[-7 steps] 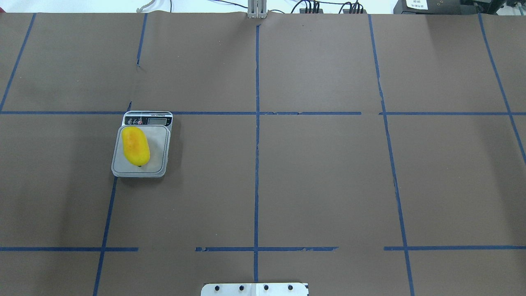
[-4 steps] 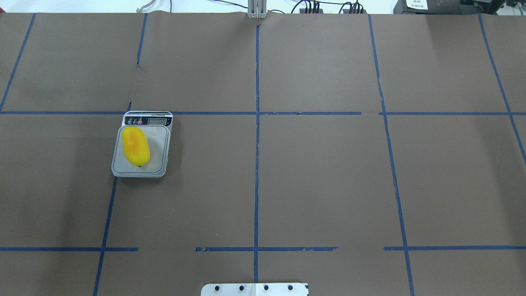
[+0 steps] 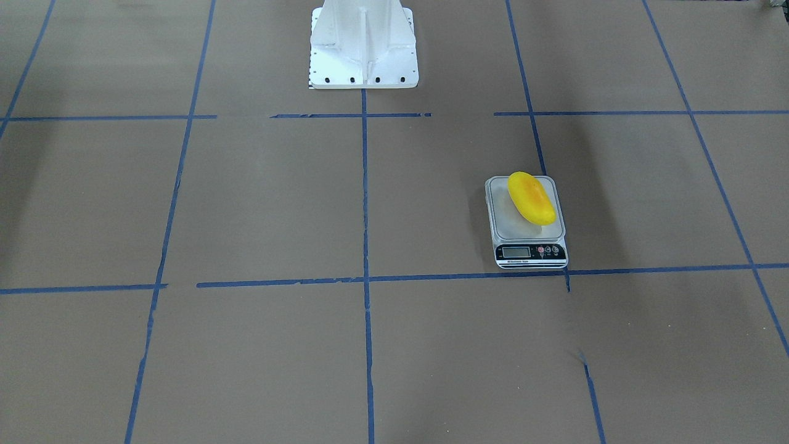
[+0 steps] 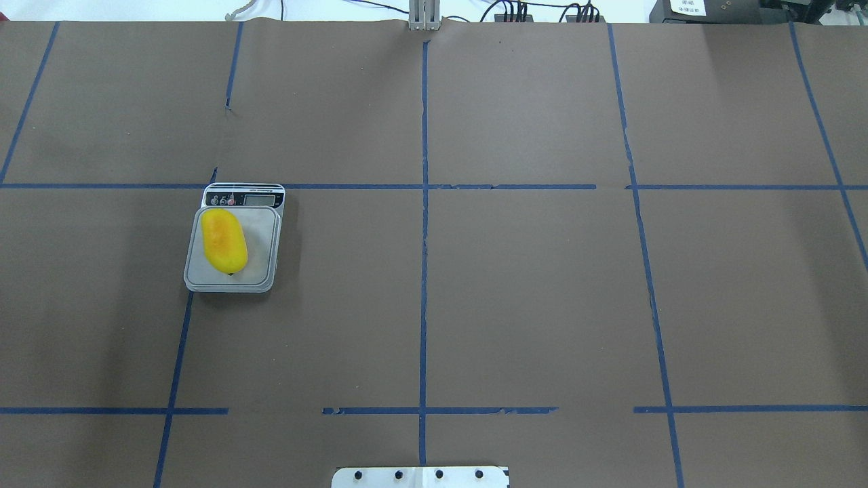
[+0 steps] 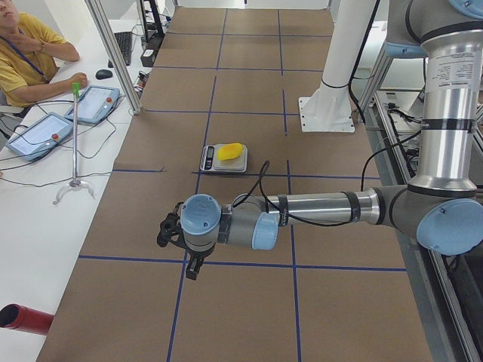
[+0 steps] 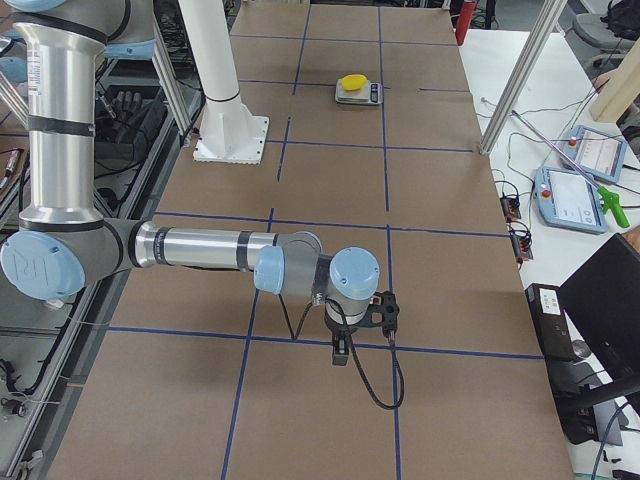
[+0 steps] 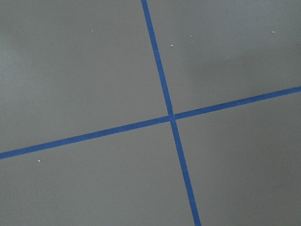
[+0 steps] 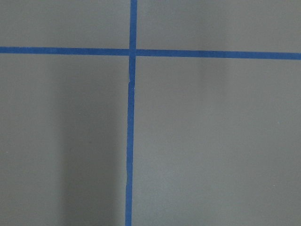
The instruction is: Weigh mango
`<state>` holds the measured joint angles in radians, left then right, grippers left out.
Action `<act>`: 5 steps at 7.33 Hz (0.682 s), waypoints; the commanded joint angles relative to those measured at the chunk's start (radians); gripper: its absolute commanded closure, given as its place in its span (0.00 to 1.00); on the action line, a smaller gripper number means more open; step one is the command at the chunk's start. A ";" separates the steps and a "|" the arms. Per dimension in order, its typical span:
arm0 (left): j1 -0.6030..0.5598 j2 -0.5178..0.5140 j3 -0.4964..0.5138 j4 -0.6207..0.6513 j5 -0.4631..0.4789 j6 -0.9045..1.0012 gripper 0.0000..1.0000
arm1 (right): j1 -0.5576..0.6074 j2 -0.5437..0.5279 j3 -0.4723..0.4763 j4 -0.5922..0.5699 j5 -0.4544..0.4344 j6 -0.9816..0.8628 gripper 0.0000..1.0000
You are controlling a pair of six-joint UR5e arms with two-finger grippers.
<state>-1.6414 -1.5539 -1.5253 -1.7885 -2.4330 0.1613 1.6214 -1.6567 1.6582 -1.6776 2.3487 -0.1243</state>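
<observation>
The mango is bright yellow with an orange blush and lies along the left side of the digital scale's grey platform. It also shows in the front view on the scale, and small in the side views. My left gripper hangs over the table well away from the scale, at the table's left end. My right gripper is over the table's far right end. Both show only in the side views, so I cannot tell whether they are open or shut. Both wrist views show only brown paper and blue tape.
The robot's white base plate sits at the near middle edge, and its pedestal rises there. An operator sits beside tablets past the table's far side. A red cylinder lies off the table.
</observation>
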 commanded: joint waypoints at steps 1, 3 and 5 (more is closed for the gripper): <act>0.000 -0.002 -0.003 0.000 -0.001 0.000 0.00 | 0.000 0.000 0.000 -0.001 0.000 0.000 0.00; 0.002 -0.002 -0.003 -0.002 -0.001 0.000 0.00 | 0.000 0.000 0.000 -0.001 0.000 0.000 0.00; 0.002 -0.003 -0.007 -0.003 -0.001 0.000 0.00 | 0.000 0.000 0.000 -0.001 0.000 0.000 0.00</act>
